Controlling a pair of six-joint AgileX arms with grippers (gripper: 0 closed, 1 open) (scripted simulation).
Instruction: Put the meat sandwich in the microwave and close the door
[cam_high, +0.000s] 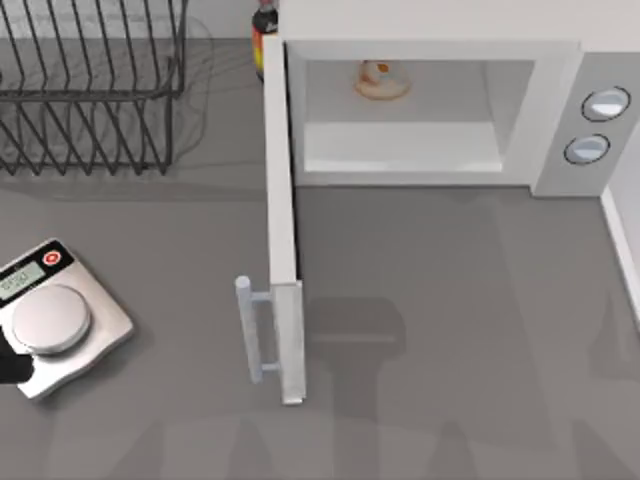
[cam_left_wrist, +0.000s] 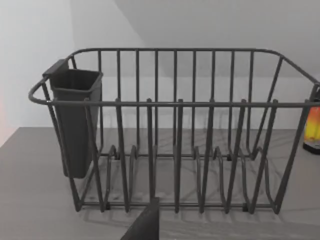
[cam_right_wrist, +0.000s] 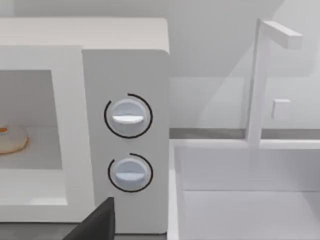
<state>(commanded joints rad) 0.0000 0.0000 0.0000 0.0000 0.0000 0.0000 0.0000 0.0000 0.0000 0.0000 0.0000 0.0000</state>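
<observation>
— Starting at nine o'clock on the table: a kitchen scale (cam_high: 55, 320), with a dish rack (cam_high: 90, 85) up at eleven. What's left to do?

— The meat sandwich (cam_high: 380, 80) already sits deep in the microwave (cam_high: 440, 110) at twelve. The door (cam_high: 282, 240) stands fully open, pointing toward six.

— So shut it?

— I'd say so. Push the door's outer face near the handle (cam_high: 247, 330), sweeping rightward in an arc round the hinge, gently, to avoid shoving the oven.

— And the grippers' fingers?

— Can't tell for either arm; no spread is visible, and nothing seems held.
</observation>
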